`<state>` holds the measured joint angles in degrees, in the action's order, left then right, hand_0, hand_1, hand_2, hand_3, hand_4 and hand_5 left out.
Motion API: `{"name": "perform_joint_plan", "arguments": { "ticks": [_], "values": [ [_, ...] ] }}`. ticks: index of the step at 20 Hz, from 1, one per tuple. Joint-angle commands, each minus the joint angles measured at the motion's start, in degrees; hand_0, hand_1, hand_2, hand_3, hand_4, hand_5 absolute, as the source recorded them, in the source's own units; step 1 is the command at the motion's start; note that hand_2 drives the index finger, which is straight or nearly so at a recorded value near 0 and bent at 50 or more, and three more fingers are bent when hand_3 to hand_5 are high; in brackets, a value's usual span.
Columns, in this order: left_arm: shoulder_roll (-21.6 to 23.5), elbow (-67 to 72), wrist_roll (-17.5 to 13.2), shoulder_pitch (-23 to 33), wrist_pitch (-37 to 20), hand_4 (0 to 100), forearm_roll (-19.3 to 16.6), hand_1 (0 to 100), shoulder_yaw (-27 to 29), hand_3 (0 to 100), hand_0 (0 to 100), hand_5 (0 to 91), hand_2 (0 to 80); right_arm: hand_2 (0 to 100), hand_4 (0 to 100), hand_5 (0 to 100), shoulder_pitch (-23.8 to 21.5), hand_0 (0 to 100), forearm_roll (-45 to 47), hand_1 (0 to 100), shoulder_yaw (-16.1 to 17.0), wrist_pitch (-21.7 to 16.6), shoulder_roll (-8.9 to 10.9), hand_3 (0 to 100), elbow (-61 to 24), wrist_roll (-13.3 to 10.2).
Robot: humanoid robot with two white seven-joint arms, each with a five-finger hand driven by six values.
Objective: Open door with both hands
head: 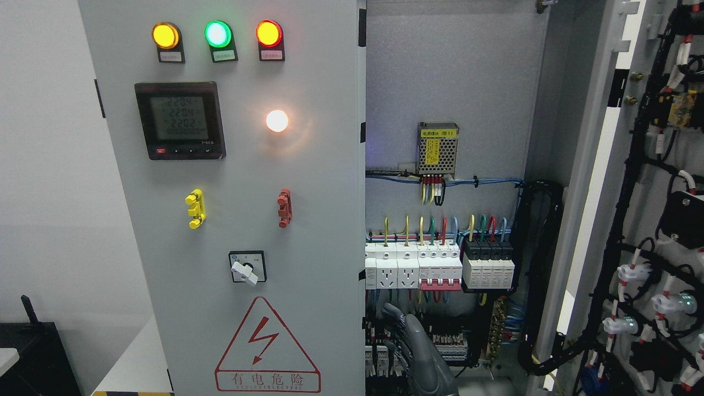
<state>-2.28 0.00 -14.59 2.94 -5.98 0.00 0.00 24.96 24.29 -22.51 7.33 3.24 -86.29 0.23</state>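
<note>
Right door [632, 220] swung fully out at the cabinet's [451, 82] right edge; left door [236, 220] closed, leaving the wiring bay exposed between. One grey hand [410, 344] at the bay's bottom edge, fingers loosely extended, gripping nothing; it is the right hand.

The left door [231, 220] in front of me is closed; its grey face carries amber, green and red lamps, a dark meter, a glowing white lamp, yellow and red handles, a rotary switch and a lightning warning triangle; the right door [649, 220] stands swung wide open, its wired inner face showing.
</note>
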Motion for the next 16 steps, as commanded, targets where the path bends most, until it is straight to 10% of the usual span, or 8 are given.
{"name": "perform_joint_plan", "arguments": {
  "ticks": [1, 16],
  "values": [
    [-0.01, 0.18, 0.0, 0.05, 0.0, 3, 0.79, 0, -0.09, 0, 0, 0.0, 0.0, 0, 0, 0, 1.06, 11, 0.84, 0, -1.84, 0.05, 1.5, 0, 1.65, 0.12],
    [-0.01, 0.18, 0.0, 0.05, 0.0, 3, 0.79, 0, -0.09, 0, 0, 0.0, 0.0, 0, 0, 0, 5.36, 11, 3.66, 0, -4.12, 0.05, 1.68, 0, 6.92, 2.31]
  ]
}}
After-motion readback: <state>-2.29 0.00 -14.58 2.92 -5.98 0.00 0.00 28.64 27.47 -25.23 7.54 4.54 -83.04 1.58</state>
